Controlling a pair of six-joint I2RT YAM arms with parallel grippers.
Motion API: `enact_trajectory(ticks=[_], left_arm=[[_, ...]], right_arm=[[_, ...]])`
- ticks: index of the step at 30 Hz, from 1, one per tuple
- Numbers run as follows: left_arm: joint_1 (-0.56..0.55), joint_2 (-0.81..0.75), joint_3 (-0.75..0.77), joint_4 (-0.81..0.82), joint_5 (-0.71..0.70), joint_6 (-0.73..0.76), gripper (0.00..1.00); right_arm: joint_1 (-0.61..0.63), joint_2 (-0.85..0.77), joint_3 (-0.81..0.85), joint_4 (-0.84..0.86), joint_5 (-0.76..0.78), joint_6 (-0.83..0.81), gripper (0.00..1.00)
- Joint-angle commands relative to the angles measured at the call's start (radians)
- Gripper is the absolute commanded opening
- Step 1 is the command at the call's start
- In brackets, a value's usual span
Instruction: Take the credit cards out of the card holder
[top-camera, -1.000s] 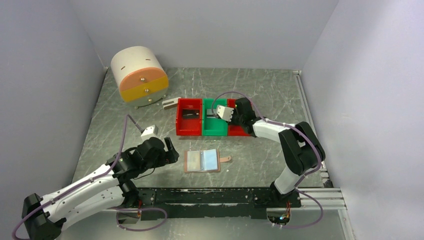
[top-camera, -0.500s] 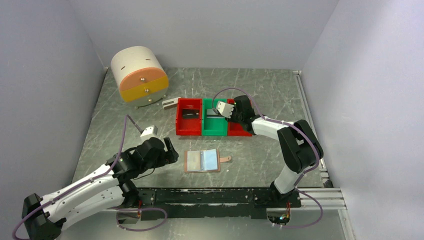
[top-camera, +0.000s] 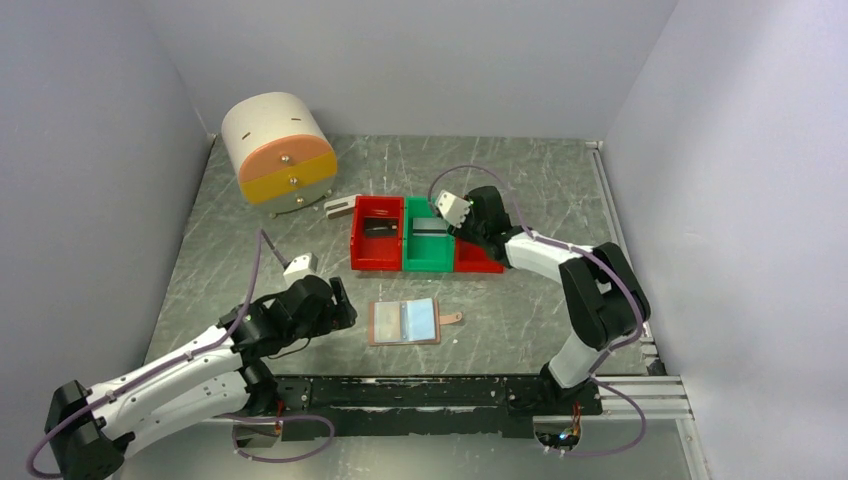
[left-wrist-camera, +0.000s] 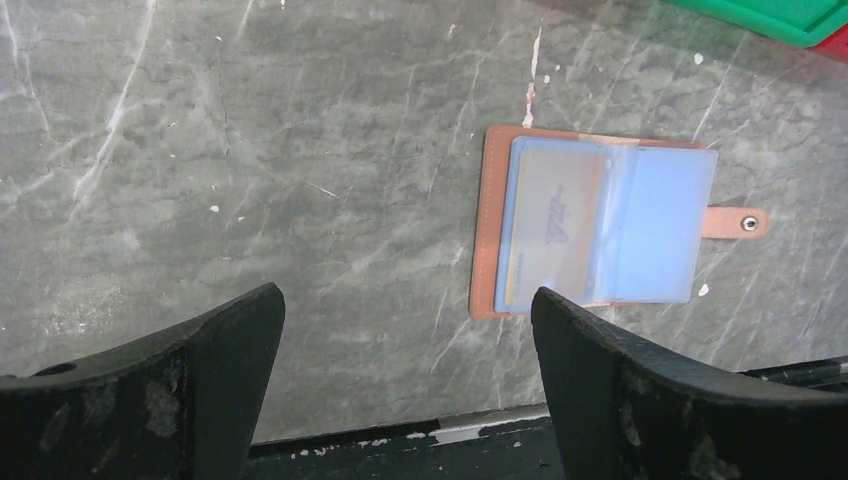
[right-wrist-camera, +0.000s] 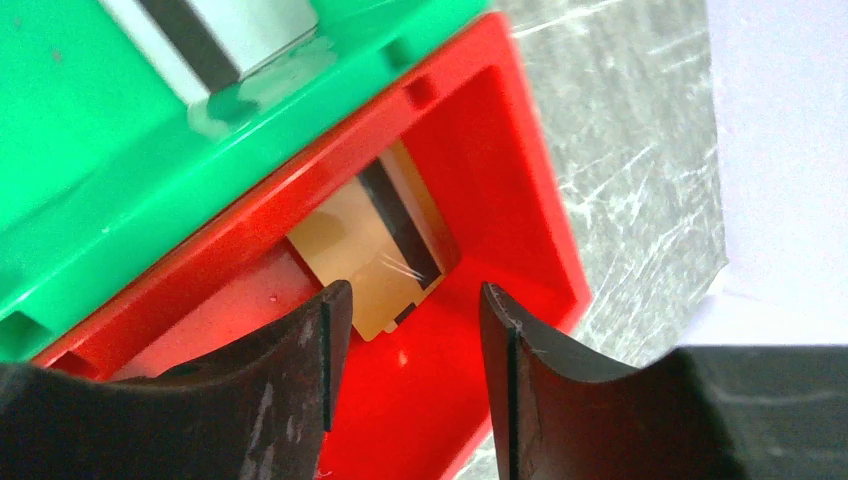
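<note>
The tan card holder (top-camera: 405, 322) lies open on the table, strap tab to the right. A yellow-orange credit card (left-wrist-camera: 555, 225) sits in its left blue pocket. My left gripper (left-wrist-camera: 405, 300) hovers open just left of the card holder (left-wrist-camera: 490, 230), nothing between its fingers. My right gripper (right-wrist-camera: 413, 300) is open over the right red bin (right-wrist-camera: 500, 200), above a gold-brown card (right-wrist-camera: 365, 240) with a black stripe lying inside. A grey-white card (right-wrist-camera: 215, 30) lies in the green bin (top-camera: 428, 262), and a black card (top-camera: 380, 228) in the left red bin (top-camera: 377, 258).
A round white, pink and yellow drawer unit (top-camera: 278, 150) stands at the back left. A small grey-white block (top-camera: 342, 206) lies beside the left red bin. Walls close in the table on three sides, and a black rail (top-camera: 420, 392) runs along the near edge.
My right gripper's jaws have spread wider and its wrist has drawn slightly up and back over the bins. The left arm has barely shifted.
</note>
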Motion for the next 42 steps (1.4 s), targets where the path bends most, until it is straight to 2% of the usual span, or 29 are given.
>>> enact_trajectory(ticks=[1, 4, 6, 7, 8, 10, 14, 16, 20, 22, 32, 42], left_arm=[[-0.005, 0.015, 0.003, 0.012, -0.004, 0.0, 0.98], [-0.005, 0.017, 0.001, 0.02, 0.002, 0.001, 0.98], [-0.005, 0.014, 0.0, 0.022, 0.001, 0.001, 0.98], [-0.005, 0.012, 0.001, 0.022, 0.0, 0.0, 0.98], [-0.006, 0.01, 0.0, 0.022, -0.001, 0.0, 0.98], [-0.005, 0.006, 0.002, 0.019, -0.003, -0.002, 0.98], [-0.005, -0.001, -0.001, 0.023, -0.001, -0.001, 0.98], [-0.005, 0.001, 0.0, 0.024, 0.0, -0.002, 0.98], [-0.005, 0.011, 0.005, 0.033, 0.006, 0.002, 0.98], [-0.005, 0.019, 0.006, 0.038, 0.009, 0.004, 0.97], [-0.005, 0.027, 0.018, 0.017, 0.006, -0.006, 0.97], [-0.005, 0.022, 0.01, 0.012, 0.008, -0.008, 0.97]], right_arm=[[-0.005, -0.126, -0.008, 0.101, 0.02, 0.259, 0.54], [-0.005, -0.212, -0.027, 0.119, 0.014, 0.461, 0.59], [-0.005, -0.264, -0.038, 0.127, 0.071, 0.648, 0.58], [-0.005, -0.28, -0.02, 0.059, 0.15, 0.781, 0.56], [-0.01, -0.29, 0.007, -0.03, 0.166, 0.905, 0.55], [-0.029, -0.293, 0.035, -0.138, 0.067, 0.993, 0.55], [-0.032, -0.32, -0.028, -0.153, -0.03, 1.189, 0.35], [-0.031, -0.319, -0.052, -0.159, -0.06, 1.241, 0.3], [-0.031, -0.24, -0.052, -0.191, -0.091, 1.287, 0.15], [-0.03, -0.199, -0.049, -0.188, -0.097, 1.295, 0.12], [-0.031, -0.01, 0.055, -0.227, 0.013, 1.275, 0.13], [-0.03, 0.075, 0.085, -0.182, 0.085, 1.266, 0.15]])
